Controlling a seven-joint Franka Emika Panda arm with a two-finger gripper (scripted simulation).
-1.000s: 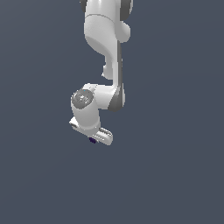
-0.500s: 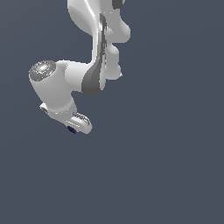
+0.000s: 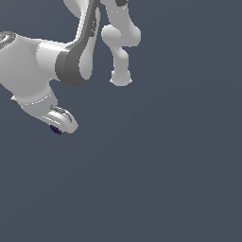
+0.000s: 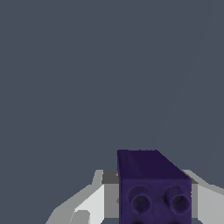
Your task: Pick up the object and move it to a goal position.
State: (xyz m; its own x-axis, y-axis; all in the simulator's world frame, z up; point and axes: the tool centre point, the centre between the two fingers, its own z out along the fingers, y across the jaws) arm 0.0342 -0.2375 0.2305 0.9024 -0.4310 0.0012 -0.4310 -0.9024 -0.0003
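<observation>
The object [image 4: 151,183] is a small dark purple block with round studs on the face toward the wrist camera. It sits between the white fingers [image 4: 89,203] of my gripper [image 4: 148,205], which is shut on it. In the exterior view the gripper [image 3: 59,126] hangs from the white arm at the exterior view's left, and only a sliver of the object [image 3: 56,130] peeks out under the fingers. The rest of the block is hidden there by the hand.
The white and grey arm [image 3: 71,56] fills the upper part of the exterior view on the exterior view's left. Behind everything lies a plain dark grey-blue backdrop; no goal marker or surface edge shows.
The arm has swung toward the exterior view's left and closer to the camera, carrying the purple object held in the gripper.
</observation>
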